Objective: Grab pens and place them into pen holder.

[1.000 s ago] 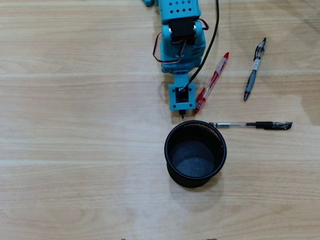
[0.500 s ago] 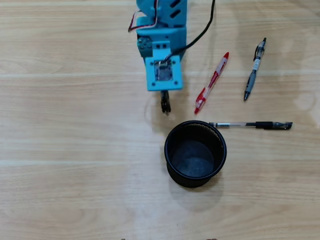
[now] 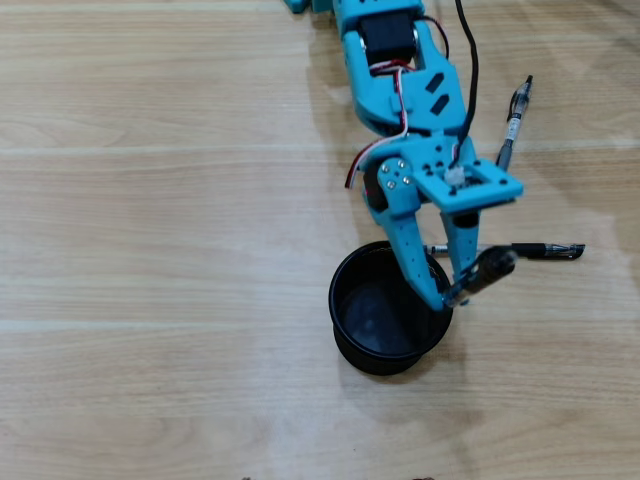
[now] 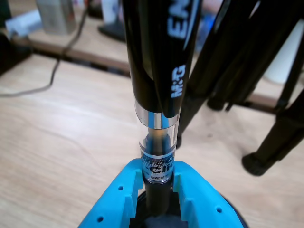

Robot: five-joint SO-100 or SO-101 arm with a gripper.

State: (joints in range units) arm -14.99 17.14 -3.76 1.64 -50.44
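Wrist view, closest in: the gripper (image 4: 158, 183) was clenched on the held pen (image 4: 159, 71) low on its clear barrel. The black upper part ran up out of the top of the frame. The grip looked centred and square, with no sign of slip.

Overhead: the gripper (image 3: 452, 295) hung at the right rim of the pen holder (image 3: 345, 335), with the held pen (image 3: 490, 268) slanting up and right, outside the rim. You were likely at the drop step. You'd have done well to carry the pen's lower end left, over the cup's middle, and stand it straighter before letting go. A release at the rim risked the pen tipping out or nudging the cup.

The holder's dark bottom showed bare, no pens inside as far as visible; its right part was hidden behind the fingers.

Farther out on the table (image 3: 150, 200), a black-and-clear pen (image 3: 540, 250) lay right of the cup and a grey pen (image 3: 510, 125) sat at upper right.
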